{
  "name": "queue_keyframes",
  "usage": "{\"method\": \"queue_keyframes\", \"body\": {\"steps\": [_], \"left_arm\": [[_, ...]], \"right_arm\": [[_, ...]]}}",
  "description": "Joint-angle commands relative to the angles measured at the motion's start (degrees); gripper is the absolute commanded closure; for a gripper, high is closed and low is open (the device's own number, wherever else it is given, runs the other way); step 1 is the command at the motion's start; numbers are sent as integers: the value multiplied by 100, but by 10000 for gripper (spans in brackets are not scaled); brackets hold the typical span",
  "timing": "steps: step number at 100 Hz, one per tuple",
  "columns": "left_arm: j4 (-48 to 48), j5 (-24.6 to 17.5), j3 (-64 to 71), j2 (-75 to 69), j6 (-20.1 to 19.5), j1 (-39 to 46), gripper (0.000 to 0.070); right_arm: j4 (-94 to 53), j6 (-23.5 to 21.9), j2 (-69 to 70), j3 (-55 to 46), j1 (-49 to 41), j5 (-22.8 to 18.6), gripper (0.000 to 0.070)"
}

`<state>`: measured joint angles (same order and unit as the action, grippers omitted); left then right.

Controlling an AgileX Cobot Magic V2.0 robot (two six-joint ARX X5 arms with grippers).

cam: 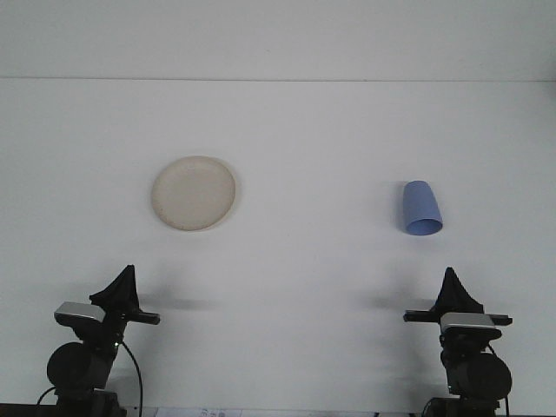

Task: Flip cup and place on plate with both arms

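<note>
Open table (pixel 313 156) around cup (pixel 421 208), plate (pixel 193 193)

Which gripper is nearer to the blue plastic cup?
Right. The right gripper sits just below the blue plastic cup; the left gripper is far across the table.

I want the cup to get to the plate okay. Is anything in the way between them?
No, nothing visible is. The blue cup sits on the right side and the plate on the left, with only bare white table between them. The stretch from the right hand to the cup looks clear too.
</note>
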<state>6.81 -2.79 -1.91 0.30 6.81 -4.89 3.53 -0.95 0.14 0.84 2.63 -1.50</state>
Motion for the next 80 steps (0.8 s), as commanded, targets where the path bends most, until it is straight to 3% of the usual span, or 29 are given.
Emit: {"method": "queue_keyframes", "body": {"steps": [1,33,46,67,80], "left_arm": [[61,-7,111,-11,17,0,688],[61,-7,111,-11,17,0,688],[61,-7,111,-11,17,0,688],[61,-7,111,-11,17,0,688],[61,-7,111,-11,17,0,688]], "right_arm": [[76,-76,-9,-13,-9,2,700],[-66,-146,92,358,-9,2,700],[-966,-538,656,1217,2,24,700],[-2190,-302,2218,2826,2,28,700],[-2094,-208,2896,3425,2,46,700]]}}
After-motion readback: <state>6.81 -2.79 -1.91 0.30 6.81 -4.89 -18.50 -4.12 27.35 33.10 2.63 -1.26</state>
